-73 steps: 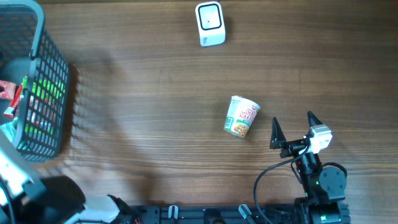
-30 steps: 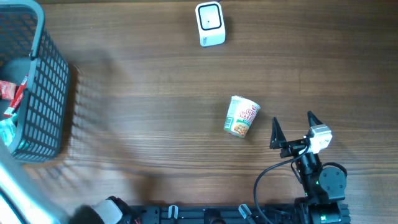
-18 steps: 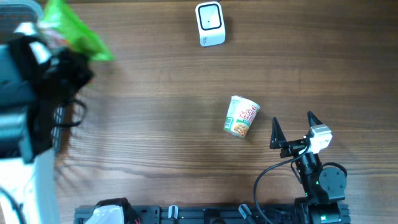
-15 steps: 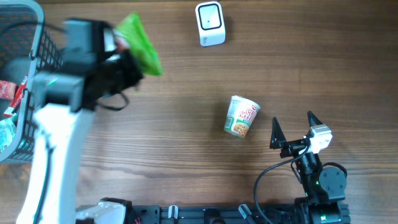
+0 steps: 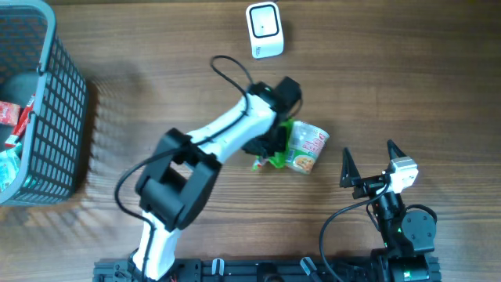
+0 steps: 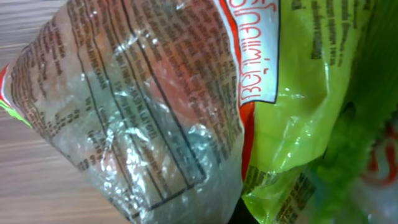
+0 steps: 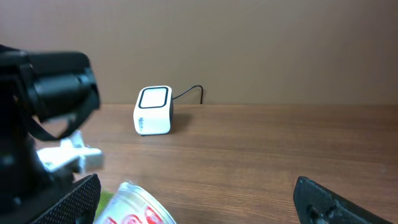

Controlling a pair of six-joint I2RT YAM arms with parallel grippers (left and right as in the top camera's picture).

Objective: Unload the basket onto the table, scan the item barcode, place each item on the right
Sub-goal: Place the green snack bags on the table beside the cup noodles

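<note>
Left gripper (image 5: 271,149): closed on the bag (image 6: 155,106). Crinkled film fills the wrist view, so you won't see the fingers themselves.
Bag: on the near side of the scanner (image 5: 264,30) and well apart from it, low over the table. Whether it rests on the wood you cannot tell.
Cup (image 5: 307,149): lying on its side, also on the scanner's near side and slightly right of it. The bag is just beside it; contact is unclear.
Right gripper (image 5: 368,149): spread wide and holding nothing, right of the scanner and much nearer the base.
Barcode: not found in any view. Only a printed panel and red lettering show on the film.
Step in hand: set the bag down beside the cup. Open your fingers to let it go. Then move your empty gripper away. Creases and glare will likely spoil a read.
Change from half a second ago: you held the bag left of the scanner, nearly level with it. Now it is down on the near side. Scanner, cup and right gripper have not moved.
</note>
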